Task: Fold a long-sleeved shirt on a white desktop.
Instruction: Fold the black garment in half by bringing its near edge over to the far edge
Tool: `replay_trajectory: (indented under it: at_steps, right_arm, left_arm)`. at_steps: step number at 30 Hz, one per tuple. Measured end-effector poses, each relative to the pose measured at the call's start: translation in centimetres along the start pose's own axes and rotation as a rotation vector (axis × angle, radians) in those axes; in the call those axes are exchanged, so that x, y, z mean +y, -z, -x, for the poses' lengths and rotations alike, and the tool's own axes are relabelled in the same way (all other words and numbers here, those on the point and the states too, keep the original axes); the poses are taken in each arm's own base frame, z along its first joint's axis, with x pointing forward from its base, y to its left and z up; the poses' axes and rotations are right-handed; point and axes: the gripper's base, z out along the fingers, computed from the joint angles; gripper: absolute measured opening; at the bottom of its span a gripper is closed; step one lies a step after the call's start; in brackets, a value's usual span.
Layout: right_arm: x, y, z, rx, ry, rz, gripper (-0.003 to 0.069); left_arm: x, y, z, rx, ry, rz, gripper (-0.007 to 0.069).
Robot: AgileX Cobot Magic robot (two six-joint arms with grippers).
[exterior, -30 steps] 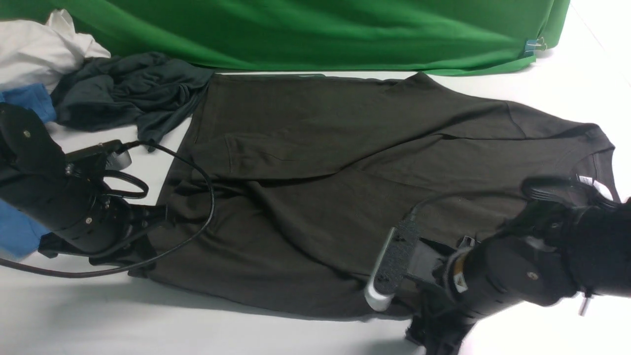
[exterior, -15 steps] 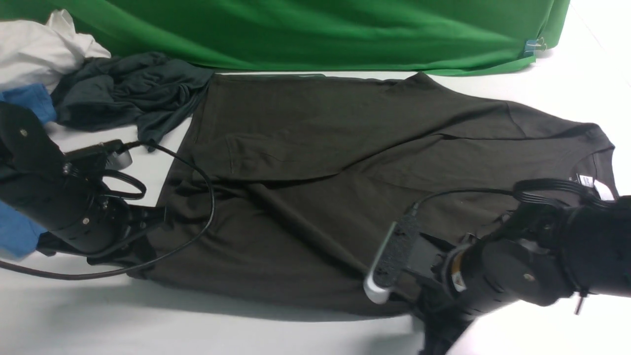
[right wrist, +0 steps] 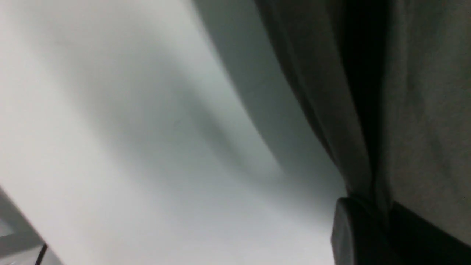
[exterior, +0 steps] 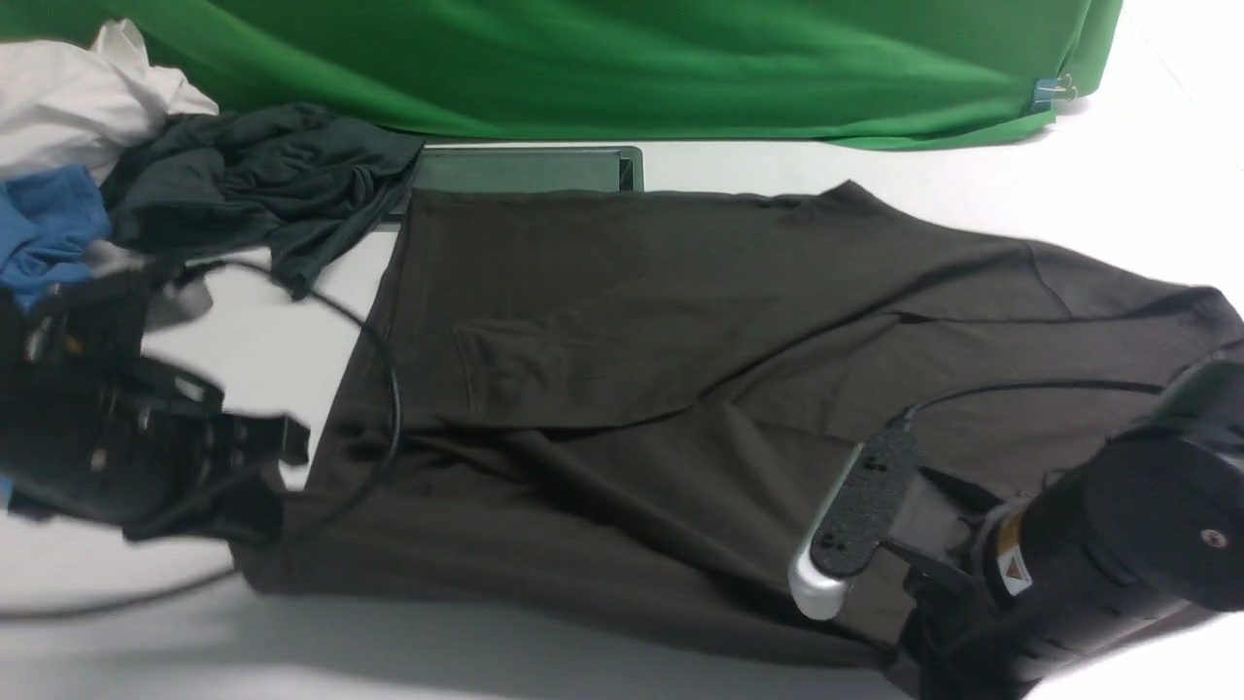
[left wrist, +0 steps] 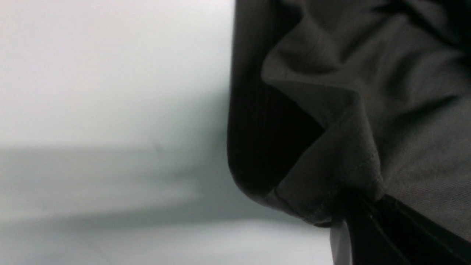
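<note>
Across the middle of the front view, the long-sleeved shirt (exterior: 632,389) lies spread on the white bench (exterior: 1088,175), hem toward the left of the frame and neck end at the right edge. One sleeve lies folded over its body.

At the lower left, my left end effector (left wrist: 360,221) is clenched on the hem corner, with stitched fabric bunched up where it enters the grip. That arm is blurred in the front view, so I can only place it roughly at the corner.

At the lower right, my right end effector (right wrist: 382,221) is clenched on the shirt's near edge, where the cloth runs down between the fingers.

A dark grey-green garment (exterior: 253,185), a blue garment (exterior: 44,228) and a white cloth (exterior: 78,97) are heaped at the upper left. A green backdrop (exterior: 583,58) hangs along the top.
</note>
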Motion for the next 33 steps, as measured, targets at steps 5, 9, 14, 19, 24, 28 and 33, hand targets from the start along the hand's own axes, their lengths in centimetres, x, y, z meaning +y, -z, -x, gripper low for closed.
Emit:
replay_trajectory:
  at_steps: [5,9,14,19,24,28,33]
  right_arm:
    - [0.0,0.1,0.3,-0.034,0.048,-0.006,0.0038]
    - [-0.1,-0.1,0.4,-0.040,0.071,-0.009,0.0037]
    - [-0.6,1.8,2.2,-0.066,0.113,-0.033,0.0037]
    - [-1.7,4.5,4.5,-0.140,0.167,-0.123,0.0037]
    - [-4.7,6.9,6.4,-0.211,0.121,-0.202,0.0037]
    - [-8.3,7.7,7.5,-0.226,0.090,-0.258,0.0037]
    - [-11.7,7.6,9.1,-0.240,0.127,-0.316,0.0036]
  left_arm:
    - [0.6,-1.5,-1.5,0.009,0.019,0.015,0.0022]
    - [0.9,-2.0,-1.8,0.000,0.022,0.022,0.0022]
    - [0.5,-1.2,-0.8,-0.047,0.007,0.015,0.0022]
    - [-0.2,0.9,1.7,-0.152,-0.016,0.003,0.0022]
    - [-1.3,3.6,4.9,-0.271,-0.037,-0.019,0.0022]
    - [-1.9,4.5,8.2,-0.323,-0.050,-0.029,0.0022]
    - [-2.7,4.3,12.8,-0.365,-0.075,-0.065,0.0022]
